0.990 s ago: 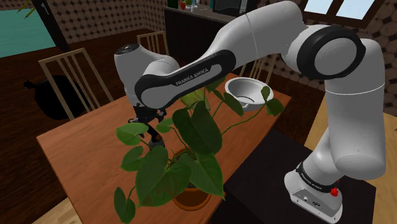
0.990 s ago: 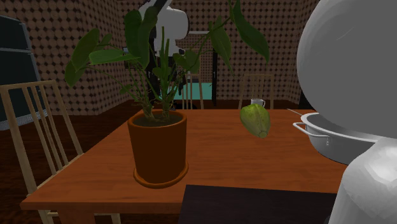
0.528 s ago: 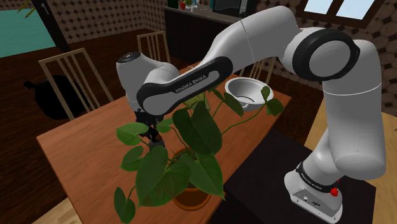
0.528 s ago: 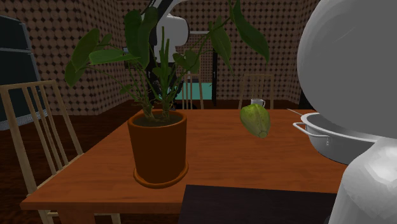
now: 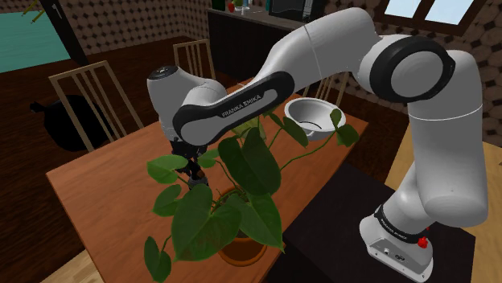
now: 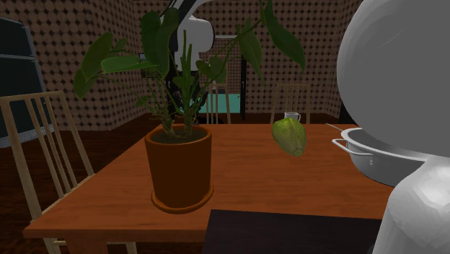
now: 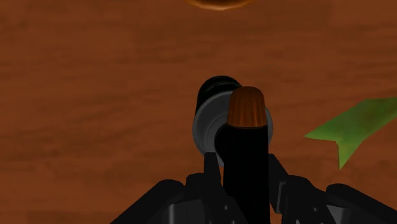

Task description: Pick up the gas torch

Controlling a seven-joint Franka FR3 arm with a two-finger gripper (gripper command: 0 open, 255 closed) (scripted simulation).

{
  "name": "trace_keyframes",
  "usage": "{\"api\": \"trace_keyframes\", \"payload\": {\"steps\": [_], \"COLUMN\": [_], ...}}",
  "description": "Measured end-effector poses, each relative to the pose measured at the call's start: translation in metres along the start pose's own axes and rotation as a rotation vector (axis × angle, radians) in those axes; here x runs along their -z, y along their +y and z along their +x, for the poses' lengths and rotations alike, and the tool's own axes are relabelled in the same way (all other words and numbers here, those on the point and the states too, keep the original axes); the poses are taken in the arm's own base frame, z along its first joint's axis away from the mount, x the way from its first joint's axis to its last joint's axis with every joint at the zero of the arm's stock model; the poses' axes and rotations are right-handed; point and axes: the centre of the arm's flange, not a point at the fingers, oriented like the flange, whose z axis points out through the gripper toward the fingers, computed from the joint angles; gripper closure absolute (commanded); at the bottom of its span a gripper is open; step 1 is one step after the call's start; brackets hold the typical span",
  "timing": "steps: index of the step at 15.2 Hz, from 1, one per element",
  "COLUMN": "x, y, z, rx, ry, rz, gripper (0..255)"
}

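On the brown bench, the gripper clasps the upright gas torch by its black body, seemingly ready to lift it straight up.

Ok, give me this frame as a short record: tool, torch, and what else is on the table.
tool: shut on torch
torch: black body, orange tip, clasped
lifted: cannot tell
table: brown wood
also on table: potted plant, grey pan
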Motion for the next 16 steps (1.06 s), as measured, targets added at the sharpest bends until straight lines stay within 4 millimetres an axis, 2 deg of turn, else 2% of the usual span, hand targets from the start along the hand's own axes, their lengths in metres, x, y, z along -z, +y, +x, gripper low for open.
{"api": "trace_keyframes", "payload": {"steps": [4,16], "x": [0.014,0.075], "y": [0.000,0.005], "z": [0.000,-0.002], "rx": [0.000,0.000], "ry": [-0.002,-0.002], "rz": [-0.001,-0.001], "gripper": [255,255]}}
